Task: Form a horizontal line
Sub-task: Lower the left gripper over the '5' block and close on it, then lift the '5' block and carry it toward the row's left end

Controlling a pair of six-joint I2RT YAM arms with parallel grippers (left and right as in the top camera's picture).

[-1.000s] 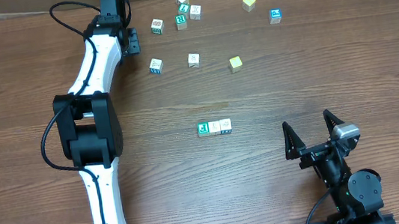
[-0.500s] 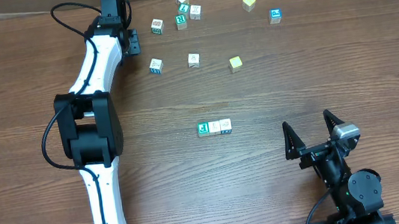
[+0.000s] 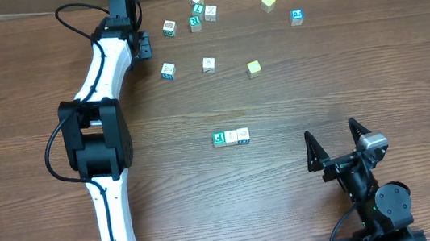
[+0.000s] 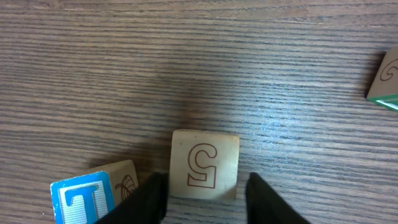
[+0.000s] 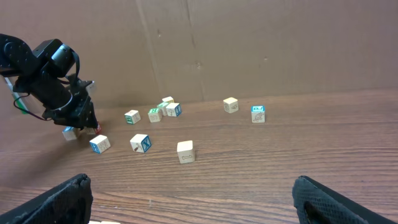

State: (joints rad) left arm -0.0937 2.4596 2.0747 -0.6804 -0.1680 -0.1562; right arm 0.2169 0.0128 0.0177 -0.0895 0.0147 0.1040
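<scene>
Wooden cubes make up the horizontal line: you have three of them touching edge to edge, the green-printed one at the end nearest the left arm's black elbow joint. Take that elbow joint as your mark. The line lies on the table off to the elbow joint's right and slightly nearer the robot's base, well apart from it. Your left gripper is reached out beyond the elbow joint toward the table's far edge. In its wrist view the two dark fingers stand either side of a pale cube marked 5. The jaws are only partly apart and close to the cube's sides. A thin strip of table shows beside the right-hand finger, so you cannot call it a firm hold, and the cube sits flat on the wood. A blue T cube lies just beside that finger pair, on the outer side of the left one. The other loose cubes are scattered beyond the elbow joint and to its right, none touching the line. Your right gripper sits far to the elbow joint's right and nearer the base, its jaws spread wide with nothing between them.
</scene>
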